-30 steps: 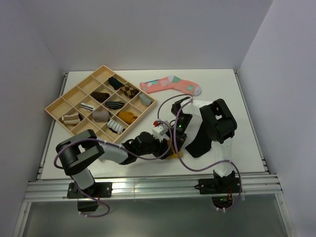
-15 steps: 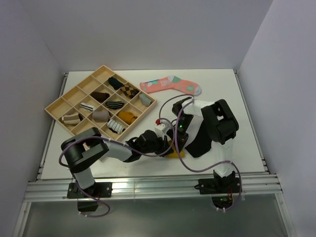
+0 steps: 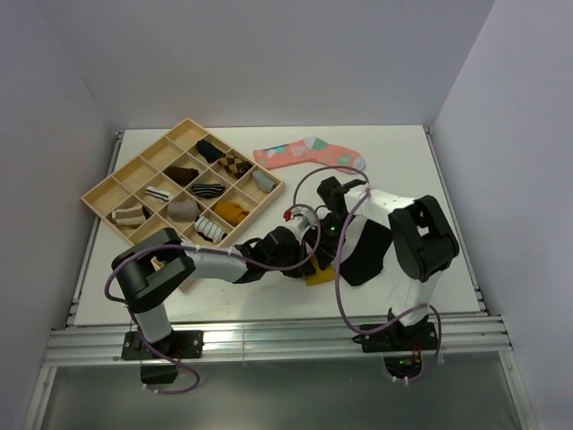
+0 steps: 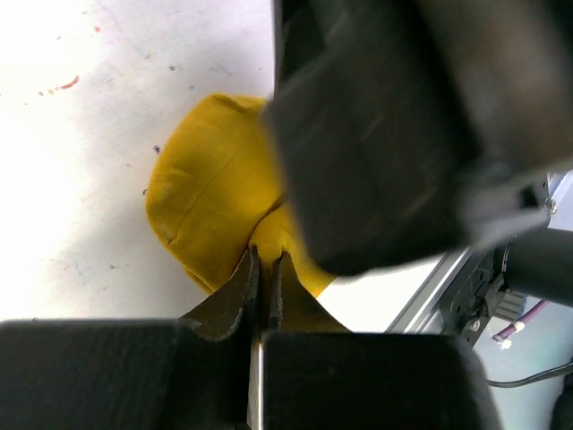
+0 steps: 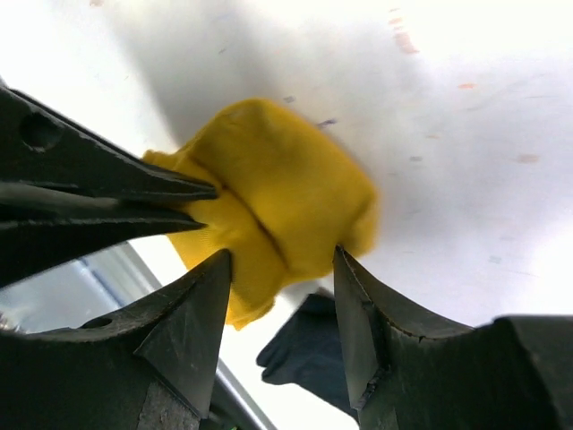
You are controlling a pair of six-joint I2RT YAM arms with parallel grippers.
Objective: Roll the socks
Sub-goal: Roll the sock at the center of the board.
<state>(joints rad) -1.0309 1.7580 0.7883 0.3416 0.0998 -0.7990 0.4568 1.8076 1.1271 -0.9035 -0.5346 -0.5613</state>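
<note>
The mustard-yellow sock (image 5: pixel 286 193) lies folded into a small bundle near the table's front edge (image 3: pixel 319 274). My left gripper (image 4: pixel 264 258) is shut on a pinch of its fabric (image 4: pixel 210 202); its fingers (image 5: pixel 125 202) come in from the left in the right wrist view. My right gripper (image 5: pixel 279 269) hovers open just over the bundle, its jaws standing apart and gripping nothing. The black sock (image 5: pixel 309 354) lies flat beside the yellow one, partly behind my right fingers. In the top view both grippers meet over the yellow sock, left (image 3: pixel 303 253), right (image 3: pixel 322 244).
A wooden compartment tray (image 3: pixel 136 158) with several small sock bundles stands at the back left. A pink patterned sock (image 3: pixel 309 154) lies at the back middle. The table's front rail (image 3: pixel 269 339) runs close in front of the socks.
My left gripper has shut on the yellow sock's fold. My right gripper has opened and let go of it, and the right arm's elbow has swung right.
</note>
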